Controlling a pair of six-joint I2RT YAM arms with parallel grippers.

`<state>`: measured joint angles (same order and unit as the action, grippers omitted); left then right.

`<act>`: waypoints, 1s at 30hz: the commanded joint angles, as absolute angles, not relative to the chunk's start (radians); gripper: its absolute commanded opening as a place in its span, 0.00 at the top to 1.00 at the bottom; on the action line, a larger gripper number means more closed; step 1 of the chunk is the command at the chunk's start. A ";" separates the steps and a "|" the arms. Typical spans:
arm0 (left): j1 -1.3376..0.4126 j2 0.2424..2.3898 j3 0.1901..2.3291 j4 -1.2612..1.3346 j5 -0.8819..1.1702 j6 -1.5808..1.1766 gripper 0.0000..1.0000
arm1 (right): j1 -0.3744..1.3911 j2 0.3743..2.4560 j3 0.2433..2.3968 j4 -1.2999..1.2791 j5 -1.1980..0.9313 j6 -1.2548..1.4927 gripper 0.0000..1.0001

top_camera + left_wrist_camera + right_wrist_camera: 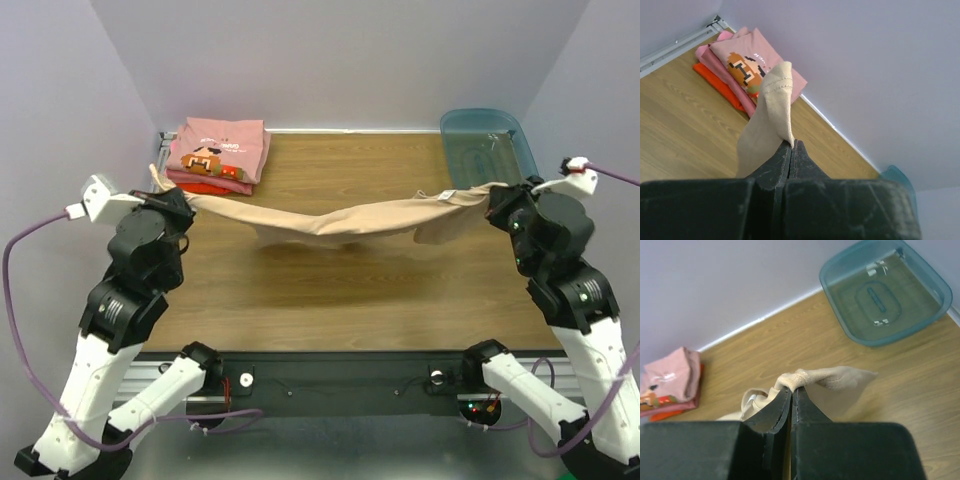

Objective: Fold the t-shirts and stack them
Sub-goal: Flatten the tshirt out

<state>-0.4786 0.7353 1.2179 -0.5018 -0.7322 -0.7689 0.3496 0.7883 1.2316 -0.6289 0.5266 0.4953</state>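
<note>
The tan t-shirt (pixel 340 220) hangs stretched between my two grippers above the table, sagging in the middle. My left gripper (pixel 183 203) is shut on its left end (pixel 771 107), its fingertips (pixel 791 145) pinched on the hem. My right gripper (pixel 492 200) is shut on its right end (pixel 832 378). The pink t-shirt with the cartoon face (pixel 218 146) lies folded at the back left on the red-orange t-shirt (pixel 207 185). Both also show in the left wrist view, pink (pixel 747 62) over red-orange (pixel 717 82).
A teal translucent bin (pixel 487 140) stands at the back right corner, near my right gripper; it also shows in the right wrist view (pixel 885 290). Purple walls close the table at the back and sides. The wooden table (pixel 340 300) runs to the black front rail.
</note>
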 commanded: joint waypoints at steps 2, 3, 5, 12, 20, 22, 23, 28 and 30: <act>-0.480 0.594 1.249 -0.436 -0.717 -0.772 1.00 | 0.354 0.677 1.328 -0.583 0.480 0.494 1.00; -0.480 0.580 1.253 -0.436 -0.704 -0.769 1.00 | 0.354 0.666 1.339 -0.591 0.471 0.492 1.00; -0.480 0.545 1.276 -0.448 -0.670 -0.759 1.00 | 0.354 0.629 1.365 -0.606 0.460 0.497 1.00; -0.480 0.503 1.354 -0.491 -0.643 -0.759 1.00 | 0.354 0.555 1.419 -0.644 0.411 0.517 1.00; -0.480 0.733 1.269 -0.468 -0.768 -0.793 1.00 | 0.354 0.707 1.295 -0.649 0.517 0.604 1.00; -0.476 0.813 1.235 -0.472 -0.813 -0.846 1.00 | 0.354 0.774 1.212 -0.632 0.584 0.627 1.00; -0.444 0.897 1.200 -0.465 -0.795 -0.845 1.00 | 0.354 0.825 1.191 -0.621 0.612 0.647 1.00; -0.207 1.191 1.098 -0.276 -0.450 -0.802 1.00 | 0.296 1.265 1.143 -0.525 0.582 0.676 0.99; -0.151 1.383 1.173 -0.334 -0.355 -0.779 0.78 | 0.266 1.429 1.190 -0.519 0.509 0.695 0.82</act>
